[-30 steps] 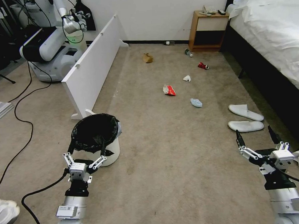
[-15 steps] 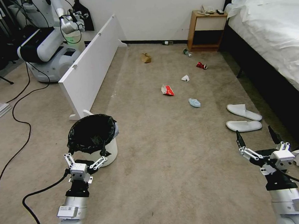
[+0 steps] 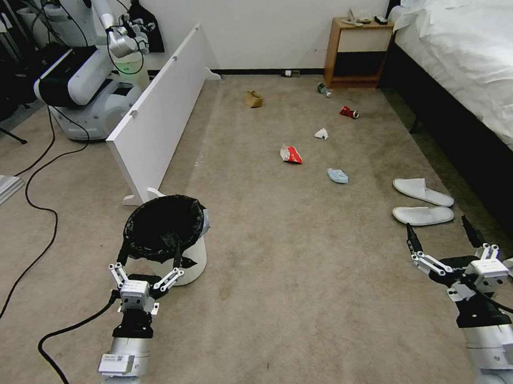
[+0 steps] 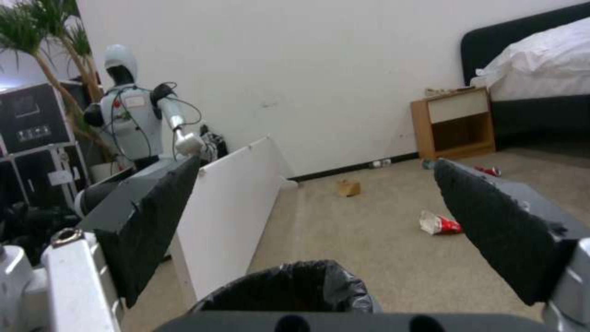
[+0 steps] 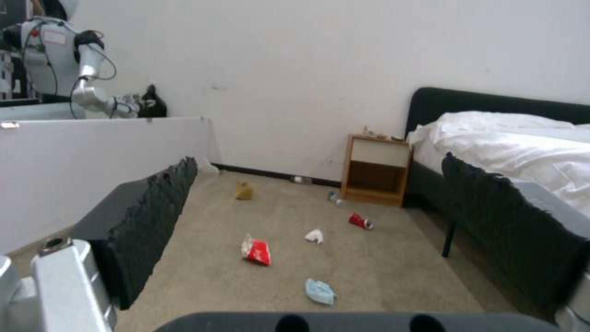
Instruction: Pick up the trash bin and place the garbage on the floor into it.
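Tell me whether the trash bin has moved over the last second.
No. The trash bin stands in the same spot beside the near foot of the white board as a second ago; the brief shift in between was the camera's.

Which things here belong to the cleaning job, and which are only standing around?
Job: trash bin; red packet; face mask; tissue; red can; paper bag; bottle; slippers; open left gripper at the bin; open right gripper.

Not the job: white board; nightstand; bed; other robot; cable.
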